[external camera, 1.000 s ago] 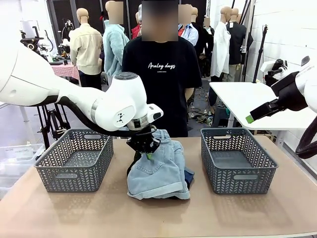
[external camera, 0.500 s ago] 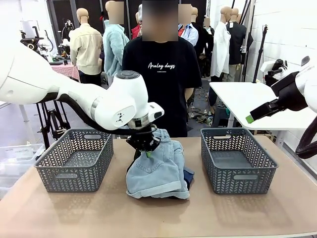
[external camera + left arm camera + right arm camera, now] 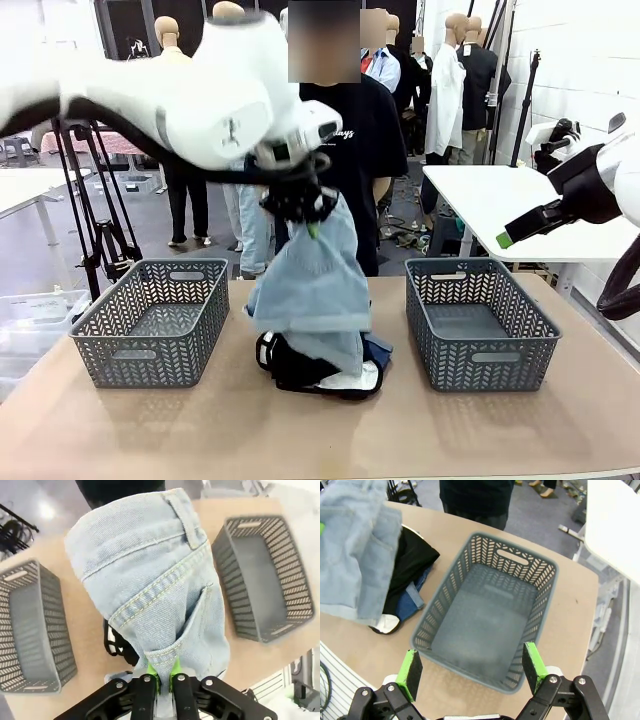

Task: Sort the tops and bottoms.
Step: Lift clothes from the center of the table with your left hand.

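My left gripper pinched tight on the light blue denim shorts, shorts hanging high over the black top, white top and darker denim heaped below, my right gripper spread wide, hovering above the right basket.

In my left gripper, the light denim shorts are faded, coarse woven cloth with raised stitching. Under my right gripper, the grey basket looks like matt perforated plastic, and the table is smooth and matt.
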Tool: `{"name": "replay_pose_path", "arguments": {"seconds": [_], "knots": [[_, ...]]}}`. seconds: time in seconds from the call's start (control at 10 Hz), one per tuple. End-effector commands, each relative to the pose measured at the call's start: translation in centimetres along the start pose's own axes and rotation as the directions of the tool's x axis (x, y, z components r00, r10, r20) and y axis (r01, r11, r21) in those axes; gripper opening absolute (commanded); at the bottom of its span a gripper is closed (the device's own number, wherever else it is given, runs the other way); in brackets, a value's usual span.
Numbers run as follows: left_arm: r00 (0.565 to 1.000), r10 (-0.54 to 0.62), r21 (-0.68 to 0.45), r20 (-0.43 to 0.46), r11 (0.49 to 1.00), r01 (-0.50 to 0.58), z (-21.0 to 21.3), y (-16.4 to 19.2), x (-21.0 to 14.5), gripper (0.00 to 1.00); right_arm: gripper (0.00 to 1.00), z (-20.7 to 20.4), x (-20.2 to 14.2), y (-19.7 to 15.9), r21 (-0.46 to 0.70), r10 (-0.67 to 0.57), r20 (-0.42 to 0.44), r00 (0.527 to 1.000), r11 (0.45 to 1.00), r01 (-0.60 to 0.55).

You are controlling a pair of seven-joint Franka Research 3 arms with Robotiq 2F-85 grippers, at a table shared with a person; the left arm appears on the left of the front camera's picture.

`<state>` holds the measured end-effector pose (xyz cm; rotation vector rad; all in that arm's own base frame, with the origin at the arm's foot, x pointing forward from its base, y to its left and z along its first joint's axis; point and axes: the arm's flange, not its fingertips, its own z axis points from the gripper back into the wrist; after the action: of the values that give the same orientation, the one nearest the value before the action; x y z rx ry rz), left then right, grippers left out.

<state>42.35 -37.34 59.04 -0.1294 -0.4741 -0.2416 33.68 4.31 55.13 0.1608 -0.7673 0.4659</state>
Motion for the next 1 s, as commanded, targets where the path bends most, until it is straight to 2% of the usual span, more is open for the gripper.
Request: {"name": "replay_pose_path", "arguments": {"seconds": [0.0, 0.4, 0.5, 0.6, 0.9], "knots": [[0.999, 0.004, -0.027, 0.036, 1.000, -0.003, 1.8, -0.6, 2.1, 0.00, 1.00, -0.1, 0.0, 0.1, 0.009, -0.016, -0.002, 1.000, 1.000, 0.016], [0.991, 0.007, -0.042, 0.133, 0.999, -0.001, 7.0, -1.4, 4.0, 0.00, 1.00, -0.1, 0.0, 0.1, 0.009, -0.016, -0.002, 1.000, 1.000, 0.016], [0.990, 0.028, -0.037, 0.137, 0.999, -0.023, 7.2, -1.1, 3.9, 0.00, 1.00, -0.1, 0.0, 0.1, 0.009, -0.016, -0.002, 1.000, 1.000, 0.016], [0.994, 0.007, -0.056, 0.110, 0.998, -0.001, 6.4, -1.6, 3.6, 0.00, 1.00, -0.1, 0.0, 0.1, 0.009, -0.016, -0.002, 1.000, 1.000, 0.016], [0.994, 0.007, -0.056, 0.110, 0.998, -0.001, 6.4, -1.6, 3.6, 0.00, 1.00, -0.1, 0.0, 0.1, 0.009, -0.016, -0.002, 1.000, 1.000, 0.016]]}}
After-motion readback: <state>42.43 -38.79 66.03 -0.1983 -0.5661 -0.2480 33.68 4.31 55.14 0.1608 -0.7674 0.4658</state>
